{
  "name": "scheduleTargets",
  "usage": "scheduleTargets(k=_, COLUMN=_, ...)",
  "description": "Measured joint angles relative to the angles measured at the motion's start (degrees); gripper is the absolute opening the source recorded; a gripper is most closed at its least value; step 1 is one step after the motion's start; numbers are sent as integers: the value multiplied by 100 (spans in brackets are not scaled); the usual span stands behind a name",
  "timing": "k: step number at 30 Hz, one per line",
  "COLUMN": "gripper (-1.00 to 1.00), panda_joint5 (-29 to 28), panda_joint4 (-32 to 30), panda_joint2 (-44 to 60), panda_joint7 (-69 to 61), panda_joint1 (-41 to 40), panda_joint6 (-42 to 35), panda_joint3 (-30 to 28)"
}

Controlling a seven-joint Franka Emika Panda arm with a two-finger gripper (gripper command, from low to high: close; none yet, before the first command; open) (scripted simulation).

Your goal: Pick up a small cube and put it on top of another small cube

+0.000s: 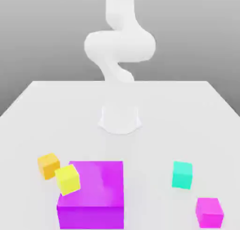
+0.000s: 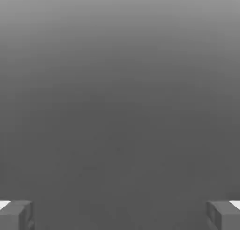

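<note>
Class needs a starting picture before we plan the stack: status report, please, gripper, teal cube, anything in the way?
Gripper open, holding nothing. Teal cube alone on the table, untouched. Small magenta cube nearest it, apart; nothing on top of either.

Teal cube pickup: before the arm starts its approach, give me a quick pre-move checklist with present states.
1. Gripper open, nothing between its fingers: ok.
2. Teal cube resting flat on the table, apart from other blocks: ok.
3. Small magenta cube top bare, free as a stacking base: ok.
4. Small yellow cube touching the big magenta block: cannot tell.
5. Gripper lined up over the teal cube: not ok.
</note>
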Motion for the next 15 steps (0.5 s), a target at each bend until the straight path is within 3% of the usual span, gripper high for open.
scheduleTargets(k=15, gripper=0, panda_joint5=-290, panda_joint4=-1889, panda_joint2=3217, panda_joint7=2936, panda_joint1=-6, panda_joint6=2015, panda_joint3=1942)
